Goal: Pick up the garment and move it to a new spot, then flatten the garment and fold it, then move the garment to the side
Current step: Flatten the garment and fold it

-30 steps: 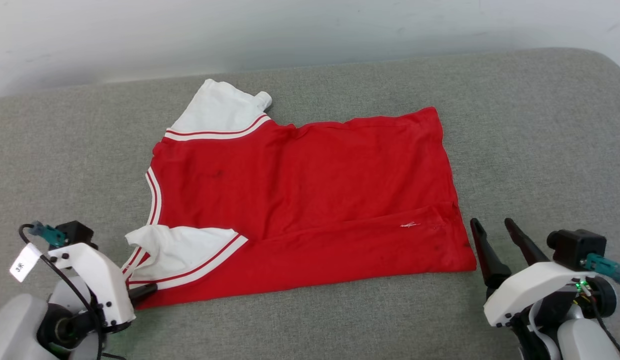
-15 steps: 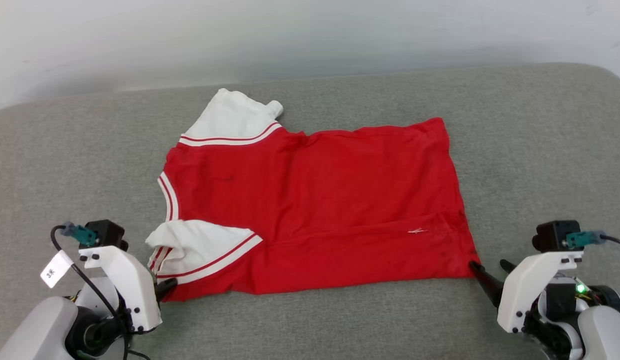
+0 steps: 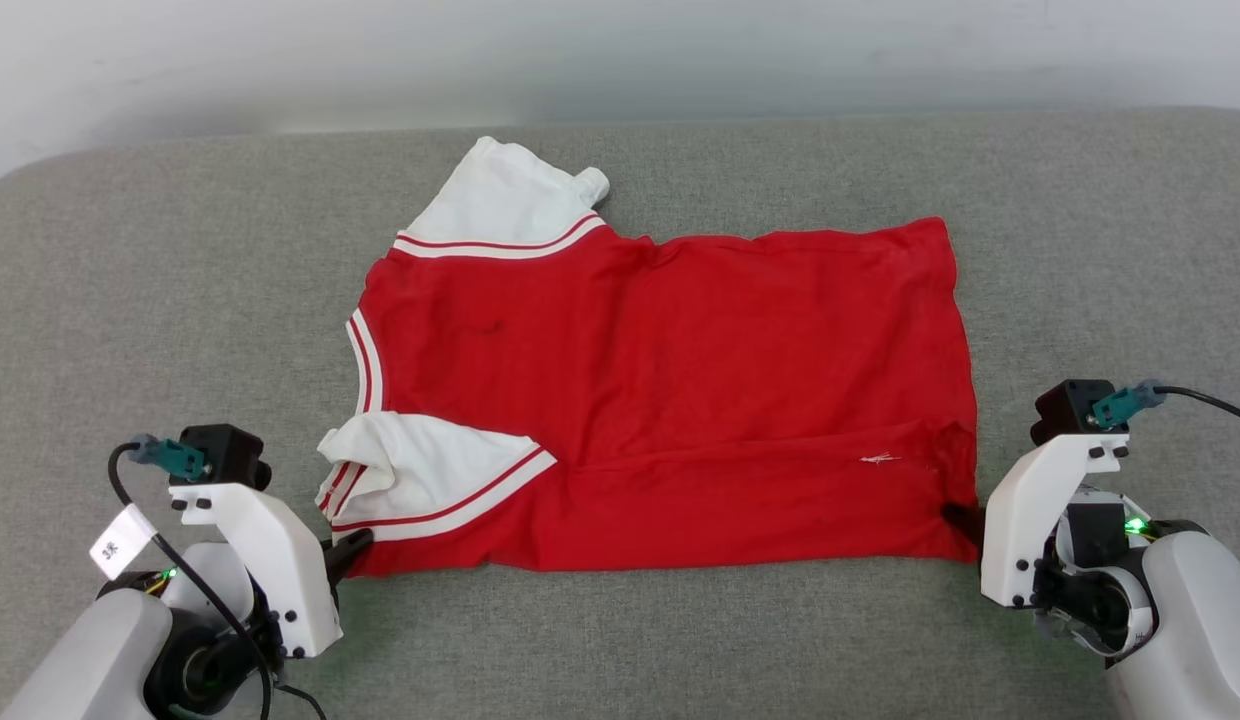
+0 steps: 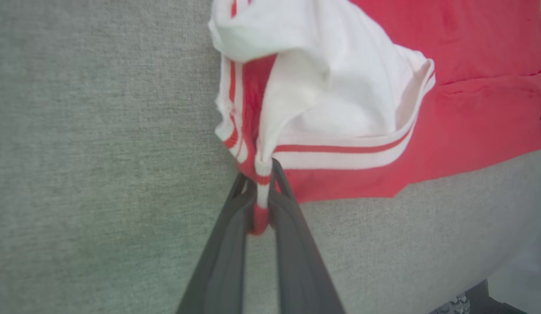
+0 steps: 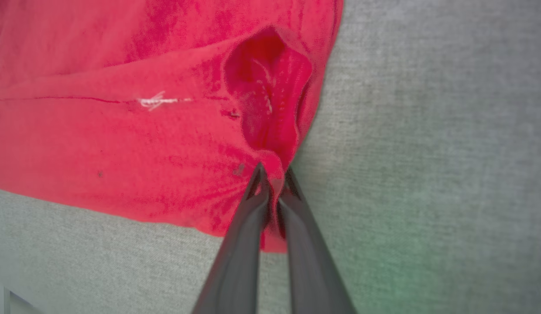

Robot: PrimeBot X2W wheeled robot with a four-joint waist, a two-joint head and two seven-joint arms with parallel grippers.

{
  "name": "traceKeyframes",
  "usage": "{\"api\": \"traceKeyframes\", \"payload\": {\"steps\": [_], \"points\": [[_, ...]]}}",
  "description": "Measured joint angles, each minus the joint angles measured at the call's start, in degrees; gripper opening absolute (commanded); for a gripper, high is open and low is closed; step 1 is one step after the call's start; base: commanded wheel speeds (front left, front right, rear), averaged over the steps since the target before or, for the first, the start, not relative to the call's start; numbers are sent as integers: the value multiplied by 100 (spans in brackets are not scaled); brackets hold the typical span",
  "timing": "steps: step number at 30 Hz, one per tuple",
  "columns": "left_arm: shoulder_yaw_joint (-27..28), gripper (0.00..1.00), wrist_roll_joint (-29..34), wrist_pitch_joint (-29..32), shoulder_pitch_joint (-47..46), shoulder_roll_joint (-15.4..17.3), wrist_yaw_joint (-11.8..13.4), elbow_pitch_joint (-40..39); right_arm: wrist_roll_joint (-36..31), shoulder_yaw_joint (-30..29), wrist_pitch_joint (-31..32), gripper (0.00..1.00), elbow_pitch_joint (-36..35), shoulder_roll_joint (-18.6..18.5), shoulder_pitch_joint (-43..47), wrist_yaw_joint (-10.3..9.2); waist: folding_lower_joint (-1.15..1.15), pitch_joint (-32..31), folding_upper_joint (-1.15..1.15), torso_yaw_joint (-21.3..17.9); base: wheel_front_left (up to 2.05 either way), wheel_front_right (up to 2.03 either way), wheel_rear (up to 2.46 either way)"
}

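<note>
The red garment lies spread on the grey cushion, plain red side up, white sleeves at its left end, hem at the right. Its near long edge is folded over into a strip. My left gripper sits at the near left corner and is shut on the striped trim of the near sleeve. My right gripper is at the near right corner, shut on the red hem, which puckers open just beyond the fingertips. The printed number and lettering are hidden.
The grey fabric cushion extends around the garment on all sides. A pale wall runs behind its far edge. The cushion's front edge drops off close to both arms.
The camera has shifted, so the whole picture moved. My right gripper, open and apart from the hem a second ago, has moved in and shut on the near right corner. The left gripper has closed on the sleeve trim.
</note>
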Motion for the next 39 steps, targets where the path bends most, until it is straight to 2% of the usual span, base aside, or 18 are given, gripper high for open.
{"api": "traceKeyframes", "payload": {"steps": [9,18,22,27,28,29,30,36,39], "points": [[32,0,-45,-300,379,-62,-40,-10,112,256,-73,0,-334,-151,307,0,0,-360,0,7,0,0,0],[108,0,-156,-435,1157,54,234,-243,180,49,33,0,-921,-319,1339,9,0,-980,0,26,0,0,0],[134,0,-261,-388,1427,81,370,-331,168,-187,100,0,-1129,-271,1734,9,-1,-1140,0,38,0,0,0],[68,0,-314,-359,1579,8,386,-321,102,-320,91,0,-1315,-91,2030,9,0,-1118,0,4,0,0,0],[56,4,-316,-379,1577,-41,369,-278,65,-346,-1,29,-1335,-57,2046,9,0,-1100,0,0,0,0,0],[44,45,-323,-417,1573,-90,355,-221,13,-377,-109,100,-1356,-44,2070,9,0,-1082,0,0,0,0,0],[43,100,-319,-482,1562,-140,348,-160,-8,-426,-242,100,-1374,-12,2101,8,0,-1065,0,2,0,0,0],[81,100,-2,-1165,1417,-330,318,66,-350,-452,-1819,100,-1717,176,2249,8,0,-1087,0,-3,0,0,0],[166,100,218,-1685,1414,-406,415,30,-654,-534,-2547,100,-1872,337,2416,8,0,-1167,0,-20,0,0,0]]}}
